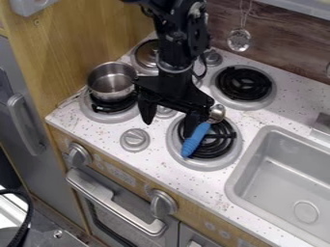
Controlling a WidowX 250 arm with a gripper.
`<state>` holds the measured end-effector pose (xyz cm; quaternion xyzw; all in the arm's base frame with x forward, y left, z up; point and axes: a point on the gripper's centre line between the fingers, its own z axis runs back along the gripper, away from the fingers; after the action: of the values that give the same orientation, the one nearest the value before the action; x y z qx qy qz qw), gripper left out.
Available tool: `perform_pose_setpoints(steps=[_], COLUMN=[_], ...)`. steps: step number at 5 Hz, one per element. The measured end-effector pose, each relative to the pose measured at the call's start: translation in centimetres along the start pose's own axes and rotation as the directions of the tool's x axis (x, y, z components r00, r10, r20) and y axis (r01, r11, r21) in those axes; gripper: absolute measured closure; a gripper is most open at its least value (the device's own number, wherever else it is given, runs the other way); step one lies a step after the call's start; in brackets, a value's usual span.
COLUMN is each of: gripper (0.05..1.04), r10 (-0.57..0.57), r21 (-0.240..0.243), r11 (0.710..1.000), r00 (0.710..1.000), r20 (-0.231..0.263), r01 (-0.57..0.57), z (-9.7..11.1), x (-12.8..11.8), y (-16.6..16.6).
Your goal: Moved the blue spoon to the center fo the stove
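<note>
Claw [168, 128] spread, blue spoon [196, 139] beside one fingertip

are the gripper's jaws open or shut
Open: the two jaws of the gripper stand well apart, with the speckled white stove top showing between them.

"What's out of sight from here?"

"The top of the arm [177, 36], above. Its hand [168, 130] hides part of the burner [223, 165] below."

"Is it touching the blue spoon [195, 140]?"

"Can't tell. The pot [111, 91] covers most of its coil [102, 104], too."

"And that shiny metal piece [145, 54]?"

"Partly behind the arm; I can't make it out. The sink [234, 185] and faucet [320, 128] get cut off at the right."
</note>
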<state>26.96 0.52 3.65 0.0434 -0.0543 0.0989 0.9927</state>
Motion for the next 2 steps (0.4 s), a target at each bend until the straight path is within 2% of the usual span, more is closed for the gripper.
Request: perform_pose_setpoints(steps=[1, 2], gripper=[0.085, 0.085], r10=[-0.003, 0.026], r21=[0.007, 0.040], r11=[1.000, 0.999], r00=[1.000, 1.000], r20=[-0.031, -0.018], r01=[0.003, -0.025], z=[-0.7, -3.6], x=[-0.6, 2.1], y=[0.1, -0.4])
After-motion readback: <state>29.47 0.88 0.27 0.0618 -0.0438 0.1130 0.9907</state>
